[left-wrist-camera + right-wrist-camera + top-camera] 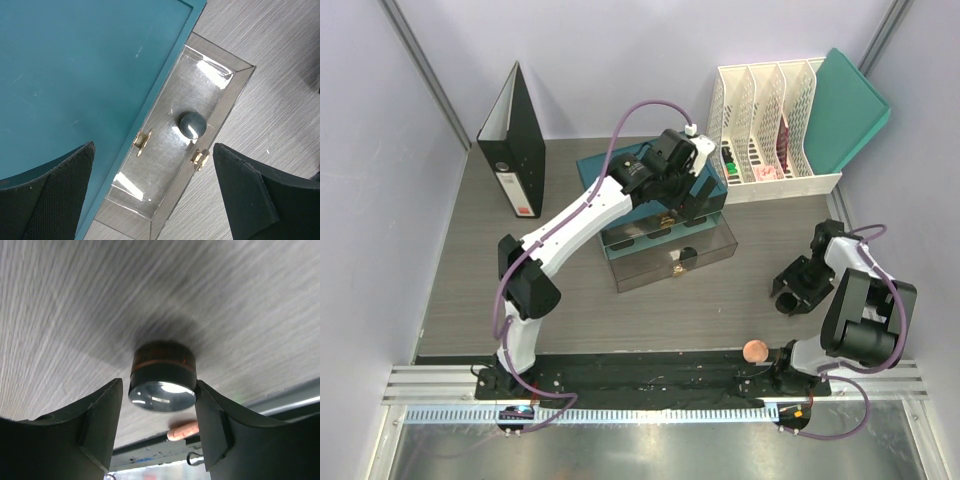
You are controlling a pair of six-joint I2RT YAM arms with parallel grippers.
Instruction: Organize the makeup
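Note:
A black round jar (162, 377) with an amber band stands on the table between the fingers of my right gripper (159, 386). The right finger touches it and the left one stands a little off, so the jaws are open. In the top view this jar shows at the right gripper's fingertips. A second black round jar (192, 124) lies in the pulled-out clear drawer (165, 165). My left gripper (154, 146) hovers open and empty above that drawer, at the teal box (620, 175). A peach disc (754, 350) lies by the front rail and also shows in the right wrist view (184, 431).
A white slotted organizer (770, 110) with markers stands at the back right, with a teal folder (850, 105) behind it. A black binder (515, 140) stands at the back left. The clear drawer (670, 255) juts toward the table's middle.

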